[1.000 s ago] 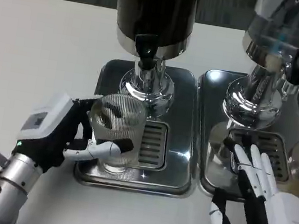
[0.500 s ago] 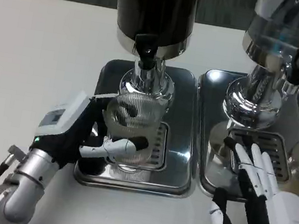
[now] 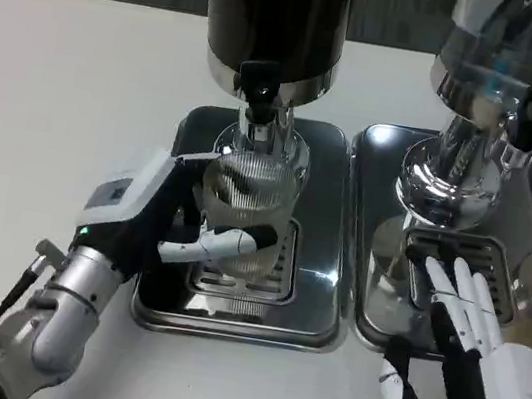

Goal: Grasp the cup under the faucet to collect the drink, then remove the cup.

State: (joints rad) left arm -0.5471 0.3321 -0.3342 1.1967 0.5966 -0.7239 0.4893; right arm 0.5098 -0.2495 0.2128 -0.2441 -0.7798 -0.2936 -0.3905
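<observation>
The clear ribbed glass cup point(image 3: 244, 211) is gripped by the left hand point(image 3: 156, 223) and held over the steel drip tray point(image 3: 316, 299), directly below the black faucet point(image 3: 259, 87) of the dark drink dispenser point(image 3: 274, 19), so a pour would be caught. The right hand point(image 3: 466, 373), fingers spread and holding nothing, waits over the white counter point(image 3: 58, 106).

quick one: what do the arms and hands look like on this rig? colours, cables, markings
Both forearms are silver metal cylinders. The left hand has a white back with a small dark label, a green light near the wrist, black palm parts and white-and-black fingers; a dark cable runs beside its forearm. The right hand has a white back, with white fingers over black.
</observation>
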